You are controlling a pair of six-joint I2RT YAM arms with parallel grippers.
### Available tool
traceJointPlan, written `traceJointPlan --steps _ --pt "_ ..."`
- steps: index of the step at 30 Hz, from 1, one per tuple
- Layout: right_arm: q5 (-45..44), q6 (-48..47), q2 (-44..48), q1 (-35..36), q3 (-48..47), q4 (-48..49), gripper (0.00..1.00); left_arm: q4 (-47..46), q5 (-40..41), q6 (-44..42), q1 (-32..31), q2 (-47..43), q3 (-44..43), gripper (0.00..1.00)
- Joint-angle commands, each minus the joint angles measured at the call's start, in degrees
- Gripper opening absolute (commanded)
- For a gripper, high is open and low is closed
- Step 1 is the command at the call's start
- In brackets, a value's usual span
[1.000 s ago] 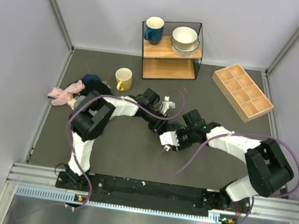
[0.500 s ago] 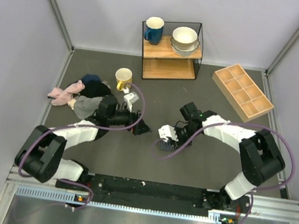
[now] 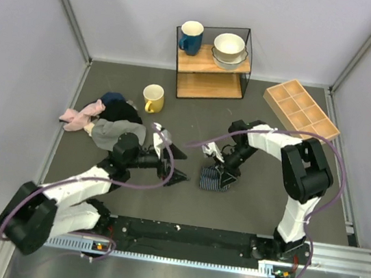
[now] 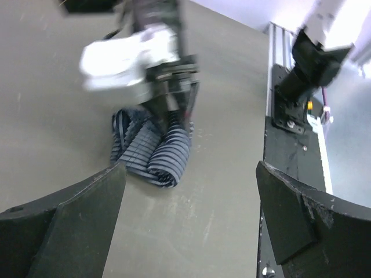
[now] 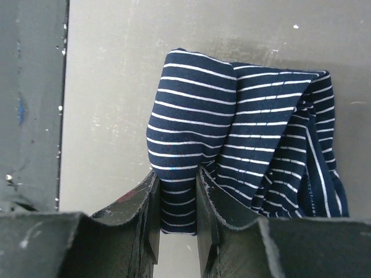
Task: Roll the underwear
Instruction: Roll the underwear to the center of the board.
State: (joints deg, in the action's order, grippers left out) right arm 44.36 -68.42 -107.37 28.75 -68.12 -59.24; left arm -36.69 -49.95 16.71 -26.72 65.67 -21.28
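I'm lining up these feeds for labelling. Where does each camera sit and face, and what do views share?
Top external: above and behind the bases, looking down on the table; left arm and right arm show whole.
Left wrist: raised over the table, facing the underwear and right gripper; its own open fingers frame the view.
Right wrist: looking down; its fingers pinch the underwear.
Shared: all three show the underwear.
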Motion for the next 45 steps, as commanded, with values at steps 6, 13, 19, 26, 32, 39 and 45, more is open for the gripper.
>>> traceJointPlan --steps 6,13,19,26,32,39,45 --pt "-1.0 3.3 -6.2 -1.2 -3.4 -7.8 0.25 24.3 20.2 -33.8 -18.7 -5.1 -7.1 0.99" --pt "-1.0 5.1 -7.9 -1.8 -4.4 -7.9 0.27 30.6 33.2 -42.8 -29.4 8.8 -16.1 0.91" --pt "-1.5 5.8 -9.0 -1.9 -4.5 -7.8 0.27 33.3 37.0 -45.4 -31.9 19.6 -23.1 0.72" --pt "-1.7 6.0 -9.2 -1.9 -4.3 -7.8 0.28 33.2 39.7 -46.6 -32.8 27.4 -27.8 0.66" --pt "-2.1 6.2 -9.7 -1.9 -4.4 -7.7 0.28 34.0 41.5 -47.2 -33.0 31.3 -29.5 0.60" --pt "-1.6 7.1 -8.6 -2.3 -4.7 -7.8 0.37 39.7 38.8 -44.7 -32.2 34.9 -32.4 0.10" --pt "1.7 6.9 -1.6 -6.0 -5.2 -7.6 0.47 43.8 25.5 -40.0 -27.2 35.8 -33.4 0.02"
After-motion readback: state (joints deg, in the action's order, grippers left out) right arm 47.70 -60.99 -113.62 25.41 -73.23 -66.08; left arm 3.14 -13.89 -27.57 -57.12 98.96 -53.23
